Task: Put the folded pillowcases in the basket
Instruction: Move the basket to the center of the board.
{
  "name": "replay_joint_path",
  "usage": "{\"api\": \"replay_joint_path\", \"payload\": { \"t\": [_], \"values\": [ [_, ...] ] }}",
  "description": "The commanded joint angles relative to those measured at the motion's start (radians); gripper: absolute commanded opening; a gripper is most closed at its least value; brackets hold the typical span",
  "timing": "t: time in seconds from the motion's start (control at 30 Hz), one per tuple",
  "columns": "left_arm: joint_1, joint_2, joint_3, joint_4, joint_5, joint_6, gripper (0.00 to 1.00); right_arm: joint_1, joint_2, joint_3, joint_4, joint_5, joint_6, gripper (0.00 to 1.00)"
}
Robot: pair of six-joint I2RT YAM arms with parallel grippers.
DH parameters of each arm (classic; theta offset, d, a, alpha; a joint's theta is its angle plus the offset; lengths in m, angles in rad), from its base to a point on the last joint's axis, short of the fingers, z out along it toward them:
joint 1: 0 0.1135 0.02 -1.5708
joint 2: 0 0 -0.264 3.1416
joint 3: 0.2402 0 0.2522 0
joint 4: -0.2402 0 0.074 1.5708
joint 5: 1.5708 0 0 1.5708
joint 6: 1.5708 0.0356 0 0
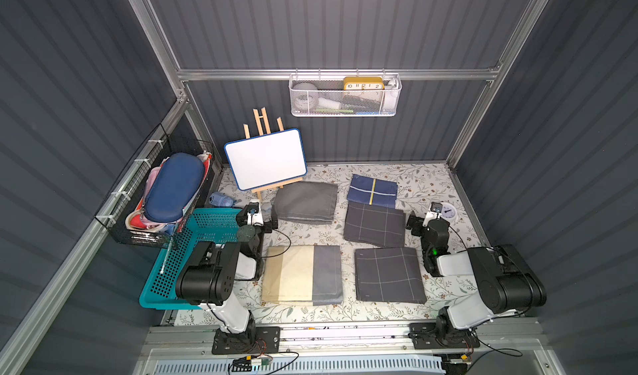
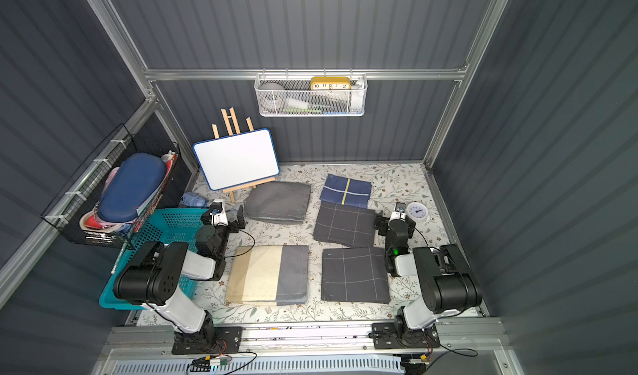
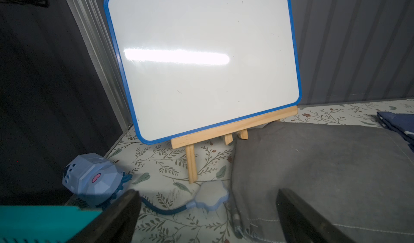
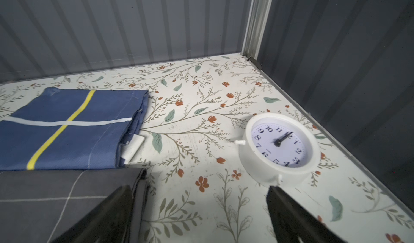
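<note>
In both top views, a cream-and-grey folded pillowcase and a dark checked folded pillowcase are laid flat nearest on the floral counter. The rectangular teal perforated plastic basket is set at the left edge, with nothing seen inside. The left tool is held wide open, empty, between the basket and a plain grey folded pillowcase, probably the intended pick. The right tool is likewise spread and empty.

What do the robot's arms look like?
The left arm and the right arm have chunky black joints with smooth white shells between. Thin black cables loop off both. The left tool and the right tool each have two dark fingers. A little green light glows on the right arm.
</note>
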Motion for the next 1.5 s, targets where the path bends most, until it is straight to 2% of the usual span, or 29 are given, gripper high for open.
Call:
{"api": "replay_joint_path", "payload": {
  "t": [0.0, 0.1, 0.2, 0.27, 0.4, 0.5, 0.53, 0.63, 0.7, 0.8, 0.9, 1.0, 1.1, 1.33, 1.47],
  "values": [
    [-0.033, -0.134, 0.027, -0.157, -0.036, 0.014, 1.0, 0.034, -0.099, -0.054, 0.071, -0.004, -0.053, 0.99],
    [-0.095, -0.268, 0.045, -0.253, -0.08, 0.008, 1.0, 0.101, -0.293, -0.015, -0.17, 0.028, -0.098, 0.99],
    [-0.128, -0.403, 0.105, -0.418, -0.057, -0.066, 1.0, 0.114, -0.525, 0.08, -0.556, -0.012, 0.014, 0.99],
    [-0.128, -0.48, 0.157, -0.541, -0.028, -0.173, 1.0, 0.114, -0.653, 0.148, -0.765, -0.042, 0.113, 0.99],
    [-0.128, -0.58, 0.279, -0.832, 0.014, -0.347, 1.0, 0.114, -0.822, 0.239, -0.995, -0.049, 0.294, 0.99],
    [-0.128, -0.643, 0.376, -1.103, -0.004, -0.483, 1.0, 0.111, -0.917, 0.33, -1.28, 0.013, 0.479, 0.99],
    [-0.128, -0.664, 0.409, -1.199, -0.023, -0.527, 1.0, 0.107, -0.946, 0.344, -1.333, 0.013, 0.51, 0.99],
    [-0.127, -0.728, 0.462, -1.425, -0.085, -0.641, 1.0, 0.101, -0.999, 0.353, -1.402, -0.089, 0.508, 0.99],
    [-0.127, -0.768, 0.461, -1.496, -0.094, -0.646, 1.0, 0.101, -0.998, 0.381, -1.476, -0.141, 0.519, 0.99],
    [-0.127, -0.794, 0.461, -1.613, -0.184, -0.672, 1.0, 0.102, -0.961, 0.432, -1.58, -0.253, 0.514, 0.99],
    [-0.127, -0.773, 0.473, -1.703, -0.287, -0.708, 1.0, 0.115, -0.924, 0.465, -1.637, -0.341, 0.516, 0.99],
    [-0.127, -0.747, 0.487, -1.737, -0.316, -0.723, 1.0, 0.161, -0.894, 0.491, -1.672, -0.368, 0.508, 0.99],
    [-0.125, -0.728, 0.494, -1.731, -0.278, -0.723, 1.0, 0.251, -0.856, 0.508, -1.7, -0.342, 0.519, 0.99],
    [-0.127, -0.636, 0.564, -1.807, -0.136, -0.687, 1.0, 0.553, -0.707, 0.536, -1.719, -0.235, 0.574, 0.99],
    [-0.127, -0.59, 0.589, -1.855, 0.0, -0.641, 1.0, 0.698, -0.599, 0.581, -1.71, -0.183, 0.588, 0.99]
  ]
}}
